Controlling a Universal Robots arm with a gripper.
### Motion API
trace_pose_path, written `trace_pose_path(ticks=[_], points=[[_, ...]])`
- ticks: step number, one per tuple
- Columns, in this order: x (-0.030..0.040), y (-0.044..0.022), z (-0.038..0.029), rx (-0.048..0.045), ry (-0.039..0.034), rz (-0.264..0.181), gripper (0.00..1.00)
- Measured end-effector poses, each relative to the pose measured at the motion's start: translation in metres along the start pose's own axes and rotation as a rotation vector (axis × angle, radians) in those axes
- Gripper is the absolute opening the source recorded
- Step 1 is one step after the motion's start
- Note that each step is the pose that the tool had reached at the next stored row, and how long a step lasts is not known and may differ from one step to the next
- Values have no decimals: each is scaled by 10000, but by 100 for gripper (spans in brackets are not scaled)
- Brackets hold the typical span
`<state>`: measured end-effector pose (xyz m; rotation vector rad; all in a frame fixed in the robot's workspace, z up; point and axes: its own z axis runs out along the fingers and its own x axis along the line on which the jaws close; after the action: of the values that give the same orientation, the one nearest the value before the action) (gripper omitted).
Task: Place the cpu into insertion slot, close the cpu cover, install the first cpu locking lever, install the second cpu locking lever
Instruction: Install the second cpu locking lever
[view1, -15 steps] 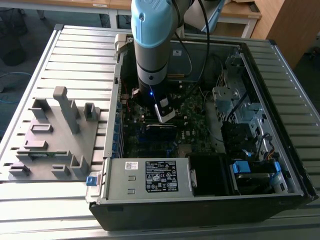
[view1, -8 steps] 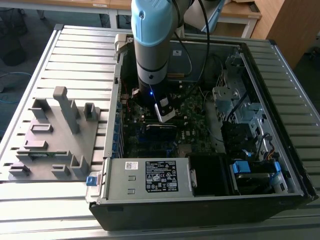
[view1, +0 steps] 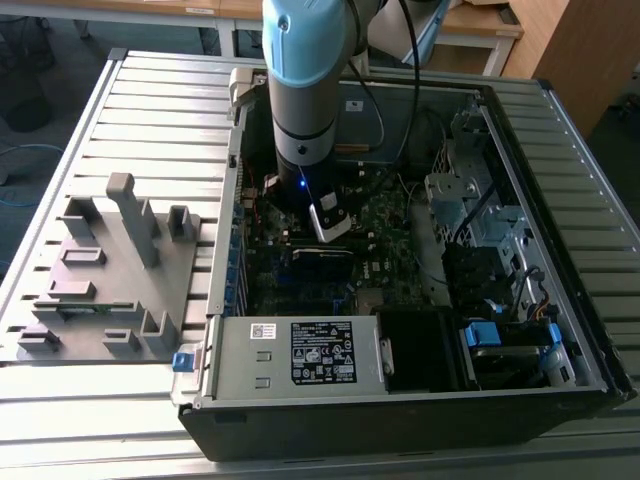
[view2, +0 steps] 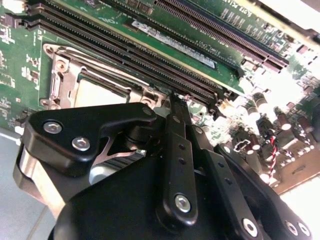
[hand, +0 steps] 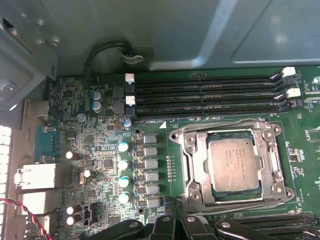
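exterior view, left to right: grey fixture block (view1: 105, 275) sat at the left of the frame on the slatted table (view1: 170, 110). the open pc case (view1: 420, 300) filled centre and right, with the arm (view1: 305, 90) dropping in from the top centre down to the green motherboard (view1: 385, 225). power supply box (view1: 300, 355) lay along the case's lower edge, blue drive latch (view1: 482, 335) at lower right.

first wrist view: capacitors (hand: 123, 165) ran down left of centre, black memory slots (hand: 205, 95) crossed the upper middle. insertion slot (hand: 192, 192) sat right of centre, and the cpu (hand: 232, 162) was already seated flat in it. the cpu cover (hand: 272, 160) lay down around the chip, its window framing the metal top. whether the levers were latched, can't tell. gripper (hand: 175, 222) showed at the bottom edge, just below the socket's lower left corner, not touching the chip.

second wrist view: socket at upper left, memory slots running diagonally across the top, gripper linkage across the bottom half. fingers looked pressed together, tips meeting at the socket's edge, nothing between them.
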<state>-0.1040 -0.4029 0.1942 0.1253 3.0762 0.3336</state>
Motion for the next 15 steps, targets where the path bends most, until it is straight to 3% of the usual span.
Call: trace_pose_path(ticks=[3, 9, 15], points=[[-1, 6, -32, 4, 2, 1, 10], [-3, 7, -35, 5, 2, 0, 10], [-95, 23, -28, 5, 2, 1, 10]])
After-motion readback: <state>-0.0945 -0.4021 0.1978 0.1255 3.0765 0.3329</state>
